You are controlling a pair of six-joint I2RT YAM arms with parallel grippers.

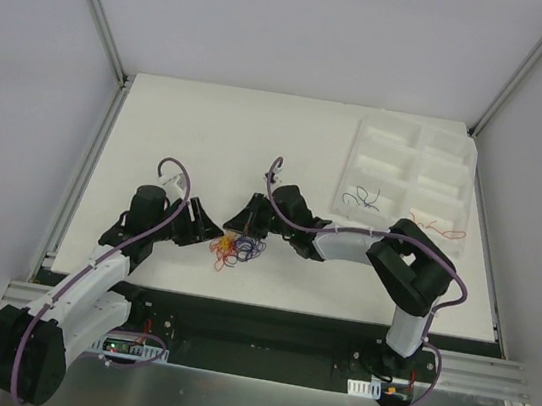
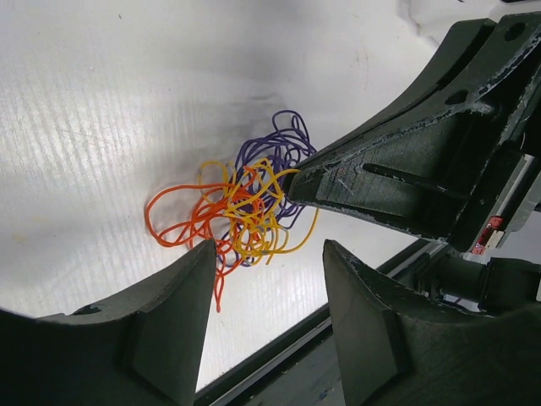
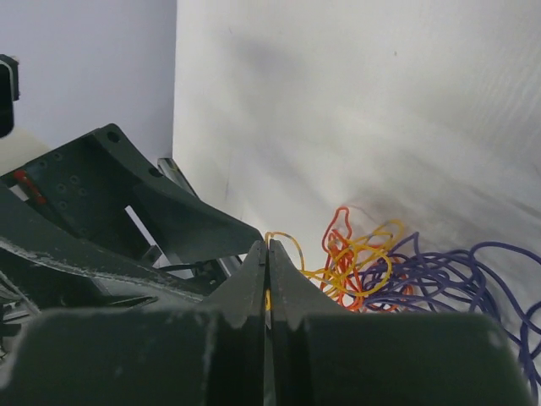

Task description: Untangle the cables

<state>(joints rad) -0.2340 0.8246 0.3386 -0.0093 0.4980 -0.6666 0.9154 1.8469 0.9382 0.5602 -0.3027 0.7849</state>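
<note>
The cables [image 1: 233,249] [image 2: 245,211] [image 3: 380,271] lie as a small knot of orange, yellow and purple loops on the white table [image 1: 210,134], near its front edge and between the tips of the two arms. The right jaws are pressed together, and the right wrist view shows a yellow strand [image 3: 292,241] pinched in the seam between them. In the left wrist view their tip meets the side of the knot where yellow and purple loops cross. The left jaws stand open with a clear gap, their tips just on the near side of the knot. An orange strand [image 2: 218,283] trails toward that gap beside one finger, but nothing is clamped there. At the table's far right, well apart from the knot, sits a white compartmented tray [image 1: 401,141], with dark strands [image 1: 361,197] in one compartment and a red strand [image 1: 436,226] in the neighbouring one.
</note>
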